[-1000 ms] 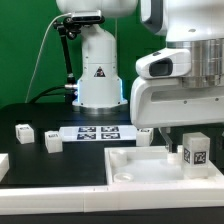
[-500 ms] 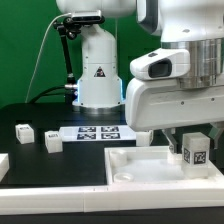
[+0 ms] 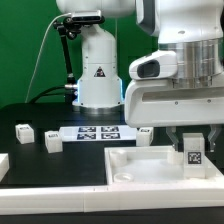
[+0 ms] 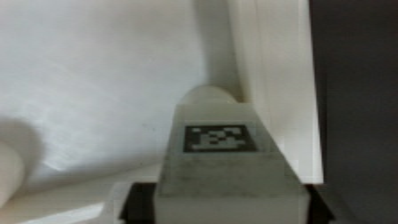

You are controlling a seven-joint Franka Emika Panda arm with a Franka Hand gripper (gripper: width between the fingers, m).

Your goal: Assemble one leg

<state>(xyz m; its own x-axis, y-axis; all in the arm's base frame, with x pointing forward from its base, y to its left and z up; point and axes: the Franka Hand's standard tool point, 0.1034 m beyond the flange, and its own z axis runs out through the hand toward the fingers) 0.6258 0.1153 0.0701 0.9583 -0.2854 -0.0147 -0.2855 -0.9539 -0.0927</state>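
Note:
My gripper (image 3: pixel 194 146) is shut on a leg (image 3: pixel 194 155), a small white block with a black-and-white tag, which stands in the right part of the large white base (image 3: pixel 135 165). In the wrist view the leg (image 4: pixel 219 150) sits between my dark fingers (image 4: pixel 144 203), pointing at the base's inner corner (image 4: pixel 222 75). Two more legs (image 3: pixel 23 131) (image 3: pixel 52 142) lie on the black table at the exterior view's left. Another leg (image 3: pixel 146 133) stands behind the base.
The marker board (image 3: pixel 95 133) lies behind the base, in front of the robot's white pedestal (image 3: pixel 98 75). A white part edge (image 3: pixel 3 166) shows at the exterior view's far left. The base's raised wall (image 4: pixel 276 60) runs beside the held leg.
The gripper has moved a little toward the exterior view's left and closed on the leg. The other parts have not moved.

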